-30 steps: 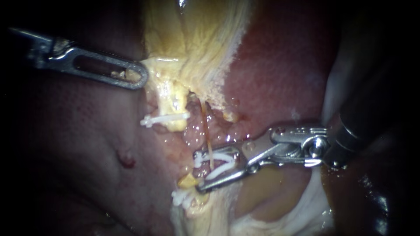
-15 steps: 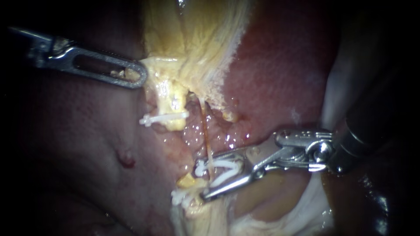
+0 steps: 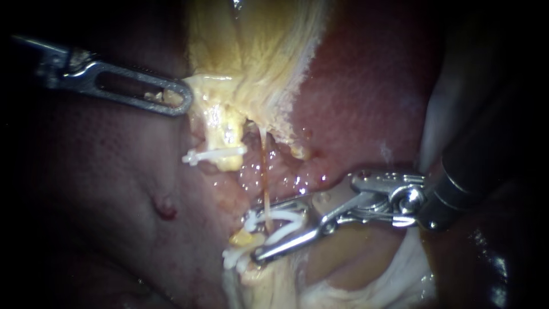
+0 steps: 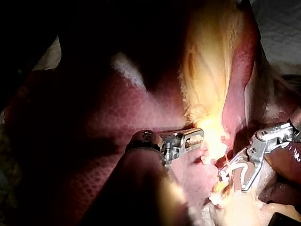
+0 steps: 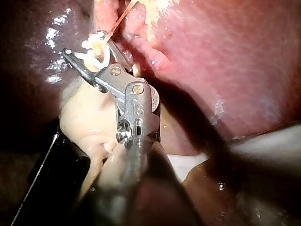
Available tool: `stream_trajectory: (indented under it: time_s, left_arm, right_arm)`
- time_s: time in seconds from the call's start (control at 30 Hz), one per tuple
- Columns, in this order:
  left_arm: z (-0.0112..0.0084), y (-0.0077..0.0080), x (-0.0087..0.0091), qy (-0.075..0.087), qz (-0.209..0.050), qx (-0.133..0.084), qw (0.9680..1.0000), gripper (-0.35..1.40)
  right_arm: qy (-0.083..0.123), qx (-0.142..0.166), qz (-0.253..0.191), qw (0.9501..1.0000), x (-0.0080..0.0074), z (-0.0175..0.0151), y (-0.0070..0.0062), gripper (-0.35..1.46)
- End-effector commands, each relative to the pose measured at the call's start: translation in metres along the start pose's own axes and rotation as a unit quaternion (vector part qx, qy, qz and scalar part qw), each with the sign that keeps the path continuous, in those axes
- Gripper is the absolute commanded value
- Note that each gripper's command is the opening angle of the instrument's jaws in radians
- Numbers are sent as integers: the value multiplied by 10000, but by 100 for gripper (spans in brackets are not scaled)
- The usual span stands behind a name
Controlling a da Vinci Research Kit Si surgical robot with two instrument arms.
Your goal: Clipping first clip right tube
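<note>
2 instruments were in view over the liver [image 3: 366,86]. the left instrument [image 3: 182,98] came in from the left, its slotted jaws closed on the edge of the yellow tissue [image 3: 251,51] and holding it. the right instrument [image 3: 254,234] came in from the right with its jaws spread wide, both bearing on an open white clip [image 3: 281,222] held between them. the right tube [image 3: 265,171], a thin orange strand, ran down from the yellow tissue into the gap between that clip's legs; the legs had not met. the right wrist view showed the same, tube entering the clip at the jaw tips. 1 closed clip [image 3: 214,154] sat across the thicker left tube [image 3: 220,129]. 1 lower clip [image 3: 234,258] lay just beside the right instrument's lower jaw tip.
</note>
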Motion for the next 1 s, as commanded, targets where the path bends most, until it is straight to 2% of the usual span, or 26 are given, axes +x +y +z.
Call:
stream_trajectory:
  time_s: [0.03, 0.33, 0.53, 0.7, 1.0]
  left_arm:
    - [0, 0, 0, -2, -1, 0, 10000, -35]
    - [0, 0, 0, -2, -1, -1, 10000, -35]
    - [0, 0, 0, -2, -1, -1, 10000, -35]
    - [0, 0, 0, -2, 0, 0, 10000, -35]
    - [0, 0, 0, -1, 0, 0, 10000, -35]
  right_arm:
    - [-10, 2, -6, 10000, 0, 0, 1, 48]
    - [-11, 2, -8, 10000, -1, 1, 3, 48]
    - [40, 78, 35, 10000, 0, 1, -1, 48]
    - [121, 271, 83, 9995, 3, 3, -10, 48]
    - [286, 619, 135, 9976, 16, 12, -35, 48]
